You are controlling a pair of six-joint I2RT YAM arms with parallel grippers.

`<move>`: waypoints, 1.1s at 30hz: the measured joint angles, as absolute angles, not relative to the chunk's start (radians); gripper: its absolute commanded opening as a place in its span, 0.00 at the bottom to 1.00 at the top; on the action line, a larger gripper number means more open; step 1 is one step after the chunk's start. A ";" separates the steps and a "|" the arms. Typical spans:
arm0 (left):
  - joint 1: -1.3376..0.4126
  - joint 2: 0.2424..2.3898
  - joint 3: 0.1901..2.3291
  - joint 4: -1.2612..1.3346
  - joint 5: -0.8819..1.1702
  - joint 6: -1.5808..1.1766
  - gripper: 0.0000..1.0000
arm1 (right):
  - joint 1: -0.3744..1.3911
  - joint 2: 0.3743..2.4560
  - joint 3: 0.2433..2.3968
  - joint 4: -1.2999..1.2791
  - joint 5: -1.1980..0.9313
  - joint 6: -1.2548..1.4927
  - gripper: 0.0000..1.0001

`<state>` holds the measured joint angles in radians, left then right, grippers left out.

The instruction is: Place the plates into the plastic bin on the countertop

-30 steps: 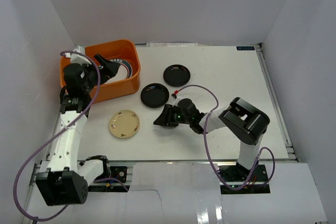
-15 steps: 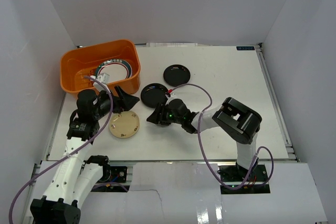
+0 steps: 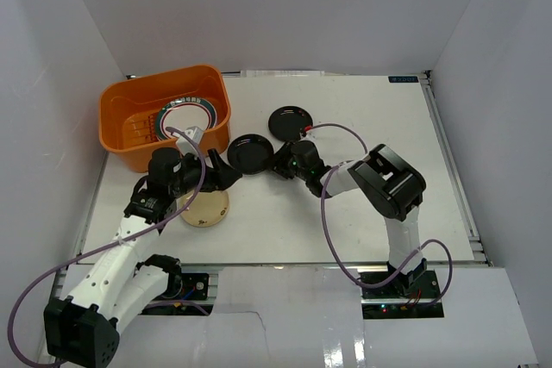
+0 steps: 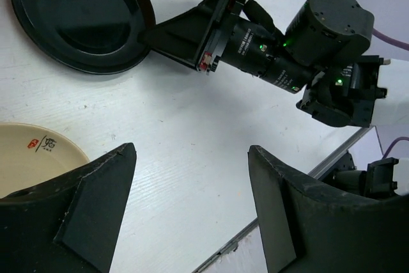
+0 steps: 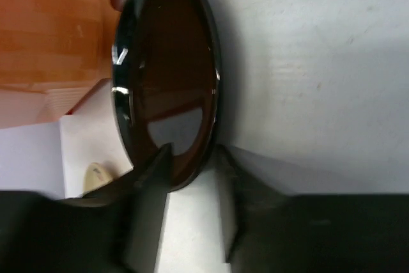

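A glossy black plate (image 3: 251,153) lies on the countertop (image 3: 362,127). It also shows in the left wrist view (image 4: 77,17) and the right wrist view (image 5: 167,81). My right gripper (image 3: 278,162) is open, with one finger over and one under the plate's near rim (image 5: 192,174). My left gripper (image 3: 226,169) is open and empty (image 4: 192,151), well above the countertop between that plate and the cream plate (image 3: 205,208). A second black plate (image 3: 290,121) lies behind. The orange plastic bin (image 3: 121,140) holds a white plate with a green-red rim (image 3: 185,116). The other plates are visible.
White walls enclose the countertop on the left, back and right. The bin stands at the back left corner. The right arm's cable (image 3: 332,200) loops over the table's middle. The right gripper's body (image 4: 255,49) lies close ahead of my left fingers.
My left arm has come out of the bin and swung down and right, next to the cream plate. My right gripper has moved up to the near black plate's rim.
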<state>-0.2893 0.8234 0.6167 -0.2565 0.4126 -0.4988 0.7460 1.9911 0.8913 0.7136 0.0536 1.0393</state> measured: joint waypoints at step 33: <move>-0.326 1.143 0.616 -0.008 0.426 -0.686 0.00 | 0.630 1.357 0.528 0.606 -0.258 0.861 0.35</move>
<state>-0.3256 1.1427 0.6159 -0.0078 0.4255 -0.6861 0.6296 1.3567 0.5278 0.6056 -0.2577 0.8608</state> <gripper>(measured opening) 0.033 0.215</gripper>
